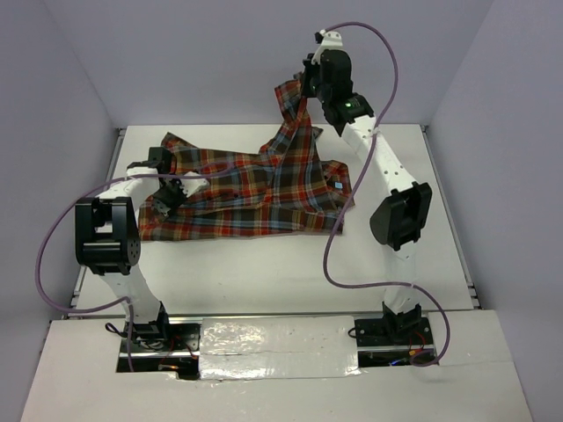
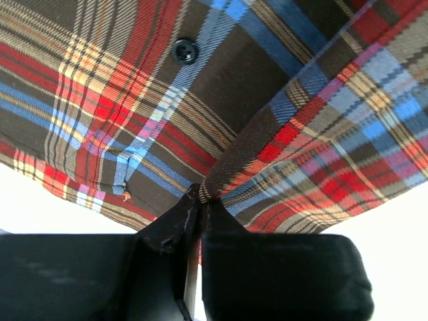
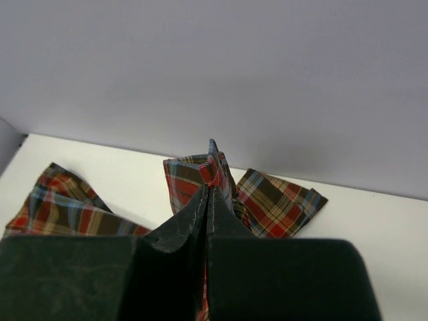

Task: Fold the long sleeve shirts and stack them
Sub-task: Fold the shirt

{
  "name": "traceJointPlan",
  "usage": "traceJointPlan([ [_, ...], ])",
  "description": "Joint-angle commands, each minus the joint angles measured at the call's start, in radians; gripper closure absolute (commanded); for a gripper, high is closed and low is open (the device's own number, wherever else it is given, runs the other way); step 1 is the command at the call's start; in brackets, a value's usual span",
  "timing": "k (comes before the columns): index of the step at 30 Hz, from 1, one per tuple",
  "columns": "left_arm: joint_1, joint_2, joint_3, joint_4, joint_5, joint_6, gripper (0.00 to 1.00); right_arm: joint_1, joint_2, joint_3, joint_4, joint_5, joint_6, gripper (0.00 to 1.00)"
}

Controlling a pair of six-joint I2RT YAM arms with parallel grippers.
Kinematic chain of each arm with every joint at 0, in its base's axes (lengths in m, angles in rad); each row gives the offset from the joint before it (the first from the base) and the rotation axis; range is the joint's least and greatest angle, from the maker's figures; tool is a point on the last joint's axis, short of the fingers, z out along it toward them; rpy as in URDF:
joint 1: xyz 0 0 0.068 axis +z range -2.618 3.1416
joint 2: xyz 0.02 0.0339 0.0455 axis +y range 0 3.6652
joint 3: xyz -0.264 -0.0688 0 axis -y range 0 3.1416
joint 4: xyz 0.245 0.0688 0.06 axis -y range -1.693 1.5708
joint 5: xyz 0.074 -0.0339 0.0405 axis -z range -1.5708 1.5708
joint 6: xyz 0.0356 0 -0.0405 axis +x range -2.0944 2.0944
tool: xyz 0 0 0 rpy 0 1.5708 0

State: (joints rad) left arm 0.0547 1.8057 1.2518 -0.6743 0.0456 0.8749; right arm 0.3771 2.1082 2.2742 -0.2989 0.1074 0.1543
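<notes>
One plaid long sleeve shirt (image 1: 255, 193), red-orange, brown and light blue, lies spread across the middle of the white table. My right gripper (image 1: 308, 88) is raised high over the table's far side, shut on a bunch of the shirt's cloth (image 3: 214, 167), so a strip of it hangs up from the table. A cuff (image 3: 274, 200) lies on the table below it. My left gripper (image 1: 171, 192) is low at the shirt's left end. Its jaws pinch a fold of the plaid (image 2: 134, 87) at their tips (image 2: 200, 200), next to a dark button (image 2: 184, 50).
The white table (image 1: 264, 272) has raised rails at its left edge (image 1: 114, 167) and right edge (image 1: 444, 202). Grey walls close in the back and sides. A shiny taped strip (image 1: 273, 347) runs between the two arm bases at the near edge.
</notes>
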Motion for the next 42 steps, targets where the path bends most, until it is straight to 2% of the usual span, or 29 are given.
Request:
traceJointPlan([
  [1, 0.005, 0.017, 0.02, 0.024, -0.035, -0.076, 0.84, 0.006, 0.029, 0.012, 0.049, 0.011, -0.035, 1.0],
  [3, 0.004, 0.02, 0.044, 0.03, -0.076, -0.15, 0.76, 0.005, 0.027, -0.024, 0.072, 0.021, -0.044, 1.0],
  [7, 0.004, 0.03, 0.049, 0.065, -0.17, -0.247, 0.68, 0.006, 0.067, -0.024, 0.09, 0.011, -0.038, 1.0],
  [10, 0.004, 0.027, 0.017, 0.162, -0.255, -0.29, 0.63, 0.011, 0.093, -0.007, 0.09, 0.018, -0.032, 1.0],
  [15, 0.004, 0.024, 0.047, 0.271, -0.357, -0.355, 0.48, 0.011, 0.114, -0.013, 0.11, 0.029, -0.015, 1.0],
  [18, 0.022, 0.072, 0.115, 0.295, -0.437, -0.358, 0.49, 0.011, 0.122, -0.004, 0.107, 0.031, -0.001, 1.0],
  [20, 0.04, 0.101, 0.159, 0.272, -0.434, -0.396, 0.49, 0.011, 0.125, -0.005, 0.107, 0.037, -0.001, 0.98],
  [21, 0.069, 0.107, 0.184, 0.248, -0.412, -0.415, 0.49, 0.011, 0.125, -0.005, 0.107, 0.037, -0.004, 0.93],
  [22, 0.086, 0.11, 0.239, 0.189, -0.382, -0.439, 0.48, 0.009, 0.128, -0.004, 0.101, 0.037, -0.013, 0.72],
  [24, 0.129, 0.119, 0.293, 0.116, -0.291, -0.513, 0.47, 0.011, 0.144, 0.024, 0.058, 0.006, -0.033, 0.43],
  [25, 0.14, 0.124, 0.338, 0.037, -0.261, -0.531, 0.47, 0.009, 0.151, 0.095, 0.017, -0.008, -0.042, 0.2],
  [26, 0.161, 0.126, 0.354, 0.0, -0.203, -0.568, 0.44, 0.008, 0.173, 0.144, -0.03, -0.024, -0.061, 0.03],
  [27, 0.171, 0.118, 0.366, -0.066, -0.143, -0.597, 0.4, 0.0, 0.174, 0.233, -0.134, -0.035, -0.058, 0.0],
  [29, 0.198, 0.1, 0.356, -0.116, -0.088, -0.617, 0.33, -0.021, 0.142, 0.245, -0.213, -0.091, -0.044, 0.0],
  [30, 0.204, 0.09, 0.328, -0.137, -0.061, -0.622, 0.31, -0.033, 0.065, 0.214, -0.262, -0.107, -0.032, 0.0],
  [31, 0.209, 0.068, 0.31, -0.154, -0.053, -0.626, 0.23, -0.055, 0.012, 0.095, -0.281, -0.138, -0.019, 0.0],
  [33, 0.217, 0.047, 0.243, -0.191, -0.015, -0.625, 0.22, -0.078, -0.187, -0.087, -0.301, -0.146, 0.025, 0.0],
  [34, 0.224, 0.028, 0.223, -0.198, -0.006, -0.625, 0.19, -0.086, -0.254, -0.311, -0.293, -0.141, 0.042, 0.0],
  [35, 0.237, 0.018, 0.198, -0.206, 0.002, -0.625, 0.18, -0.099, -0.386, -0.423, -0.278, -0.146, 0.071, 0.0],
  [36, 0.244, 0.012, 0.155, -0.206, 0.014, -0.626, 0.17, -0.109, -0.446, -0.54, -0.241, -0.17, 0.089, 0.0],
  [37, 0.252, 0.004, 0.14, -0.205, 0.019, -0.626, 0.17, -0.119, -0.496, -0.74, -0.224, -0.192, 0.114, 0.0],
  [38, 0.258, 0.003, 0.121, -0.202, 0.022, -0.629, 0.17, -0.148, -0.543, -0.824, -0.209, -0.225, 0.137, 0.01],
  [39, 0.263, 0.003, 0.097, -0.196, 0.025, -0.631, 0.17, -0.168, -0.61, -0.975, -0.182, -0.306, 0.186, 0.04],
  [41, 0.264, 0.017, 0.083, -0.194, 0.036, -0.636, 0.16, -0.208, -0.655, -1.105, -0.151, -0.369, 0.241, 0.07],
  [42, 0.264, 0.032, 0.08, -0.191, 0.048, -0.643, 0.13, -0.245, -0.689, -1.221, -0.099, -0.412, 0.292, 0.09],
])
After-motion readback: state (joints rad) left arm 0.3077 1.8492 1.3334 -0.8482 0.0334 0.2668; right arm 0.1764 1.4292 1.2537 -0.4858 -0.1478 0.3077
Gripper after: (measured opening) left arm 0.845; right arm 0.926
